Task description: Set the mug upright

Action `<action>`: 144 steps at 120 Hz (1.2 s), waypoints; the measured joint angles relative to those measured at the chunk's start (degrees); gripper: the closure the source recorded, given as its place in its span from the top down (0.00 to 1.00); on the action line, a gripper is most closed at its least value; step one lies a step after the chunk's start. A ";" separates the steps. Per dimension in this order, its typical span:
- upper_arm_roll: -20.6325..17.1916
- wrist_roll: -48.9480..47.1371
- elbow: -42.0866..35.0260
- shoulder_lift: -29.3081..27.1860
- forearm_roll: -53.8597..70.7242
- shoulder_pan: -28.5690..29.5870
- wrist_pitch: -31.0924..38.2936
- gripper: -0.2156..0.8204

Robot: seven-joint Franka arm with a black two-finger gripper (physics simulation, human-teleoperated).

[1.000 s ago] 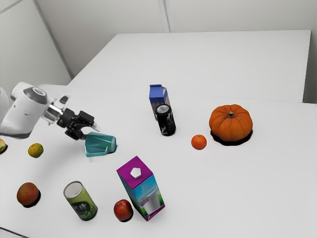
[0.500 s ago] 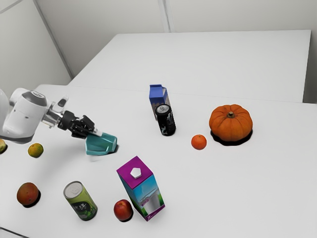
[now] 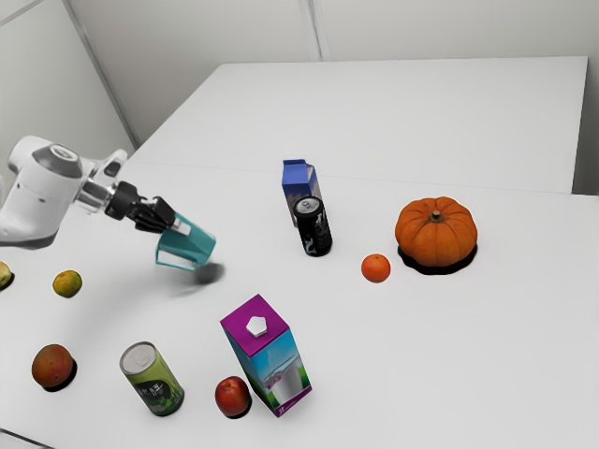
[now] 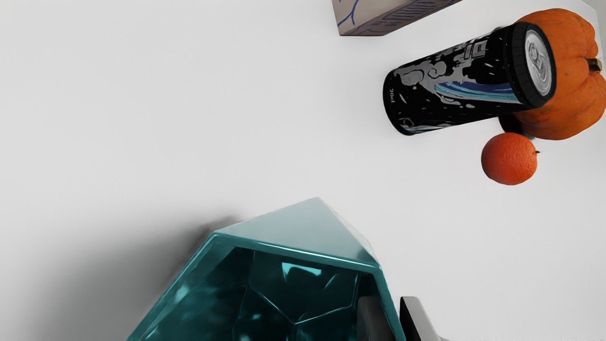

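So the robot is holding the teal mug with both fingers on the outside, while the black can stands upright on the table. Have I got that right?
Not quite: the fingers aren't both outside. The wrist view shows one inside the mug and the other outside, its wall between them. The black can does stand upright on the table.

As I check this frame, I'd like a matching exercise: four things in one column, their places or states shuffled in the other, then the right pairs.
Things
1. Mug
2. Purple-topped carton
3. Black can
4. Pumpkin

Places or states
A. Standing close to the blue-topped carton
B. Tilted and raised off the table, held by the hand
C. Orange and ribbed, with a short stem
D. Standing right beside a red fruit

Right pairs: 1-B, 2-D, 3-A, 4-C
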 joint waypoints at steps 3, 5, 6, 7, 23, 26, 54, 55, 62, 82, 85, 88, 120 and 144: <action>-0.01 -0.11 0.09 -0.39 0.86 -0.32 0.02 0.07; -0.02 -0.24 0.13 -0.68 1.54 -0.60 0.03 0.07; -0.03 -0.32 0.15 -0.87 1.91 -0.75 0.03 0.07; -0.04 -0.40 0.17 -1.04 2.26 -0.90 0.03 0.07; -0.34 -2.64 0.34 -3.68 9.21 -3.28 0.06 0.07; -0.42 -3.24 0.34 -4.15 10.71 -3.70 0.06 0.07; -0.95 -9.97 -0.30 -8.63 23.15 -7.68 0.22 0.07; -1.03 -10.21 -0.48 -8.87 23.45 -7.73 0.23 0.07; -1.37 -11.93 -1.78 -10.45 25.48 -8.42 0.31 0.07; -2.92 -16.53 -6.15 -14.31 29.49 -8.67 1.72 0.06; -3.41 -17.28 -6.47 -14.68 30.19 -8.29 1.98 0.05; -3.83 -18.00 -6.84 -15.06 30.80 -8.09 2.31 0.05; -7.90 -25.87 -11.70 -16.43 36.37 -9.45 9.15 0.04; -10.19 -31.47 -13.62 -16.37 39.43 -10.24 13.89 0.04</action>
